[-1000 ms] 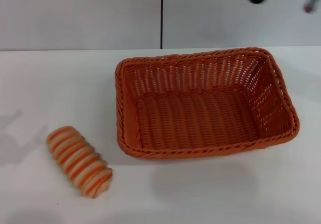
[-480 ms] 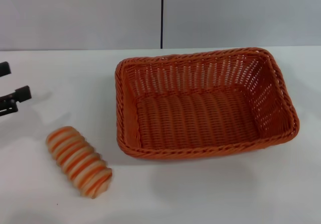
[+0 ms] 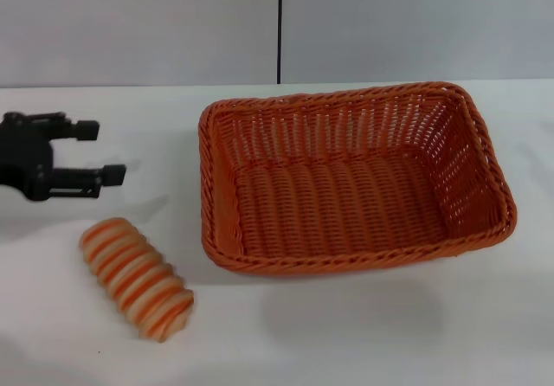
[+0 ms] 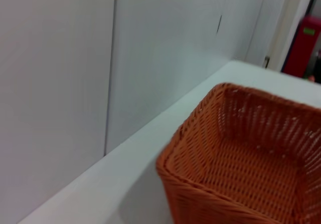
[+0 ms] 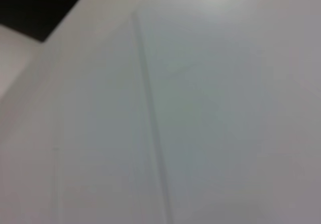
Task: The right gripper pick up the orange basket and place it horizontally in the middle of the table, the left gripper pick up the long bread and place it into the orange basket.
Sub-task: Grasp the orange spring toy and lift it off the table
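Note:
The orange basket (image 3: 351, 178) lies lengthwise across the middle of the white table (image 3: 363, 334), empty; its corner also shows in the left wrist view (image 4: 241, 153). The long bread (image 3: 137, 277), striped orange and cream, rests on the table at the front left, apart from the basket. My left gripper (image 3: 95, 152) reaches in from the left edge, open and holding nothing, above and behind the bread and left of the basket. The right gripper is out of view; its wrist camera shows only a pale wall.
A light grey wall (image 3: 138, 22) with a dark vertical seam (image 3: 280, 27) backs the table. A red object (image 4: 305, 43) stands far off beyond the table's end in the left wrist view.
The right gripper has left the top of the head view. My left gripper has come in from the left edge and moved right toward the bread. Basket and bread have not moved.

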Controlling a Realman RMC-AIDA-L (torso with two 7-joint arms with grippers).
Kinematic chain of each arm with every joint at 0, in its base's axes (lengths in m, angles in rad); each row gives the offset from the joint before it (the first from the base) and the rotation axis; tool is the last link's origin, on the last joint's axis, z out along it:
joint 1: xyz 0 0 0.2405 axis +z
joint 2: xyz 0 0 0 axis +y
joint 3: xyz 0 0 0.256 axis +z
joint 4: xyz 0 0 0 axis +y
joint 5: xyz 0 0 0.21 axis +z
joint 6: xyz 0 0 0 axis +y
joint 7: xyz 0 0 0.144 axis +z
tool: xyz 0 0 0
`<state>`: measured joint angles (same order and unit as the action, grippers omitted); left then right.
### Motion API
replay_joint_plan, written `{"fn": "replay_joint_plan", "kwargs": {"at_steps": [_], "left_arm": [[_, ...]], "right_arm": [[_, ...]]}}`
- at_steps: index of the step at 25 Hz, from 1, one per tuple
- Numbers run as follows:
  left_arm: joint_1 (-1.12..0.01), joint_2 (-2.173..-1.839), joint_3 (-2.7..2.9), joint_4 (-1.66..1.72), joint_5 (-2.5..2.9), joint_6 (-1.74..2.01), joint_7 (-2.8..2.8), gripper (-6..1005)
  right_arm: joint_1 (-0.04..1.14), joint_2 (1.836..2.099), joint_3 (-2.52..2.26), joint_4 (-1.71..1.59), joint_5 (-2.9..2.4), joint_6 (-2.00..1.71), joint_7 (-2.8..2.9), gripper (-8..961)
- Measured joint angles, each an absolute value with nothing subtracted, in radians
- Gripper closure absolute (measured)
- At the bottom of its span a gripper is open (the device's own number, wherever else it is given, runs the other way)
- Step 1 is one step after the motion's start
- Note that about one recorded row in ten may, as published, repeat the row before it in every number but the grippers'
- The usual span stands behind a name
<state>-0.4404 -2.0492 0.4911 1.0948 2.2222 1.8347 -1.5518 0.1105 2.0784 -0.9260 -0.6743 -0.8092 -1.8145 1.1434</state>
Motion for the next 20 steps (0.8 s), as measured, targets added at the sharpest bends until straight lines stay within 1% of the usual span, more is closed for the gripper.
{"fn": "replay_joint_plan", "kwargs": {"at_steps": [4, 12, 15, 17, 18, 19, 20], "left_arm": [[-0.495, -2.056, 0.523, 1.117, 2.294, 1.767, -1.616, 213], [-0.512, -2.052, 0.614, 1.121, 2.380, 1.662, -1.666, 221], [-0.516, -2.033, 0.618, 1.130, 2.443, 1.692, -1.686, 224], [-0.516, -2.033, 0.618, 1.130, 2.443, 1.692, -1.686, 226], [-0.511, -2.015, 0.605, 1.127, 2.450, 1.732, -1.687, 227], [-0.507, -2.004, 0.593, 1.121, 2.449, 1.760, -1.687, 228], [-0.507, -2.004, 0.593, 1.121, 2.449, 1.760, -1.687, 229]], "right_arm": [[0.098, 2.073, -0.838, -0.596, -0.815, -1.851, 1.125, 345], [0.058, 2.070, -0.743, -0.531, -0.820, -1.861, 1.087, 344], [0.048, 2.072, -0.719, -0.523, -0.820, -1.857, 1.087, 344], [0.048, 2.072, -0.718, -0.521, -0.820, -1.857, 1.086, 344], [0.048, 2.072, -0.718, -0.521, -0.820, -1.857, 1.086, 344], [0.048, 2.072, -0.717, -0.521, -0.820, -1.858, 1.086, 344], [0.048, 2.073, -0.717, -0.520, -0.820, -1.859, 1.086, 344]]}}
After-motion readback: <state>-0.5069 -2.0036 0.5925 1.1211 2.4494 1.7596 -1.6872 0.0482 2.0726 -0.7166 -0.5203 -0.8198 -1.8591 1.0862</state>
